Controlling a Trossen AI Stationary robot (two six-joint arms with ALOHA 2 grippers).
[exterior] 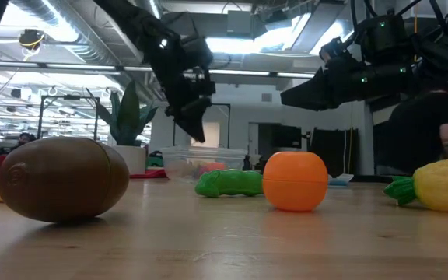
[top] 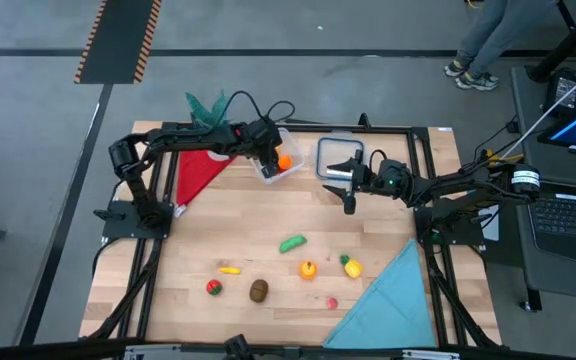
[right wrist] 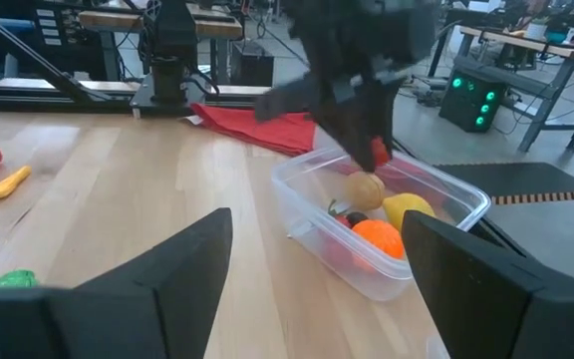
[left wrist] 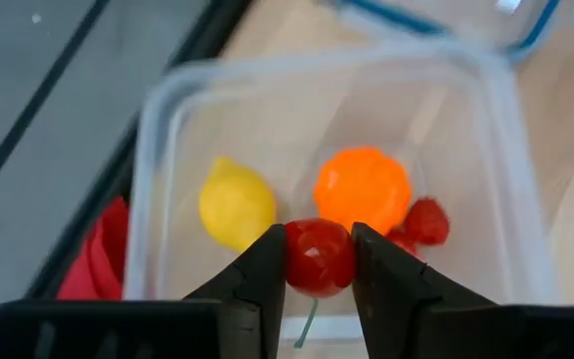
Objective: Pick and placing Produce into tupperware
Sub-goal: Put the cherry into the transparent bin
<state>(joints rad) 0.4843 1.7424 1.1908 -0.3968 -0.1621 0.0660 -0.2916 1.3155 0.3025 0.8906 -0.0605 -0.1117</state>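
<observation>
low across the wooden surface [top: 268, 250]: a brown kiwi-like piece [exterior: 62, 178], an orange fruit [exterior: 294, 181], a green pod [exterior: 229, 183], a yellow piece with green leaves [exterior: 440, 183], a pink one cut by the frame edge. from above, seven loose produce lie on the near half, counting also a small yellow piece [top: 229, 269] and a red one [top: 213, 287]. farther back, the left claw [left wrist: 319, 261] hangs over the clear tupperware [top: 280, 160], pinching a small red cherry-like fruit [left wrist: 319, 255] between its fingers. inside the container: a yellow lemon [left wrist: 236, 204], an orange piece [left wrist: 362, 186], a red berry [left wrist: 426, 221], and in the right wrist view a tan piece too. step in hand looks like the drop; next move calls for spreading the fingers, then lifting clear. right claw [top: 349, 184] waits spread wide, empty, beside the lid [top: 339, 157].
</observation>
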